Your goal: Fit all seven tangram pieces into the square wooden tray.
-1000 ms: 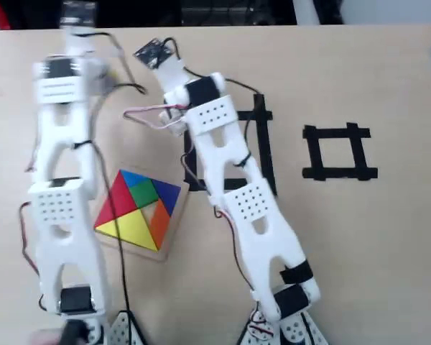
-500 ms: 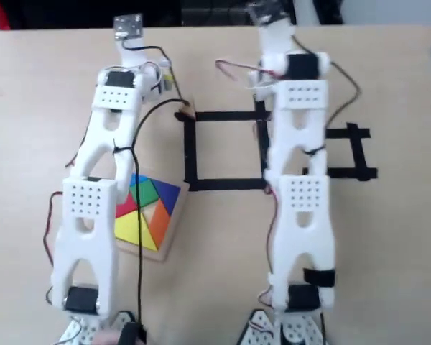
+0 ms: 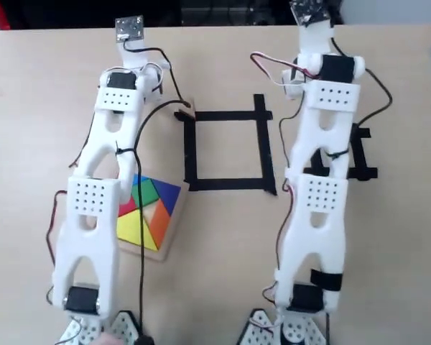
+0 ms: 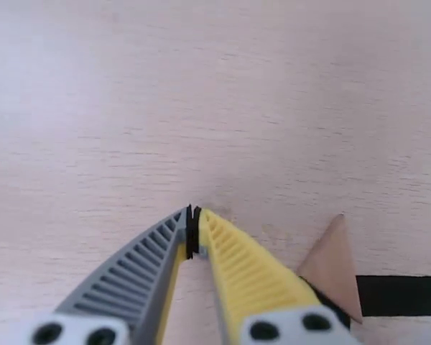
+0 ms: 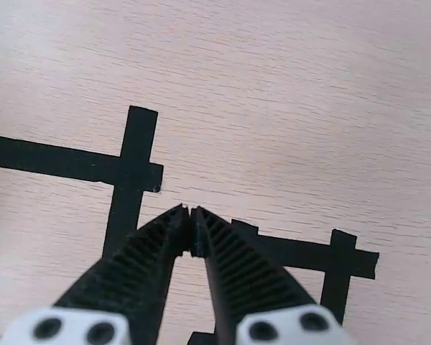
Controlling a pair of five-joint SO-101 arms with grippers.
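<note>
The square wooden tray (image 3: pixel 167 243) lies at the front left, partly under my left arm (image 3: pixel 118 108). In it sit red, blue, green, yellow and orange pieces (image 3: pixel 152 192) around a pale patch. A tan triangle piece (image 3: pixel 189 108) (image 4: pixel 334 259) rests on the table at the far-left corner of the big tape square, outside the tray. My left gripper (image 4: pixel 192 214) is shut and empty over bare table just beside that triangle. Over black tape lines near the back of the table, my right gripper (image 5: pixel 190 212) is shut and empty too.
A large black tape square (image 3: pixel 226 147) marks the table's middle. A smaller tape mark (image 3: pixel 363 154) lies to its right, half hidden by my right arm (image 3: pixel 323 165). Cables hang along both arms.
My right arm swung from leaning left across the big tape square to the right, over the small tape mark. My left arm shifted right, covering part of the tray. The tray stayed put.
</note>
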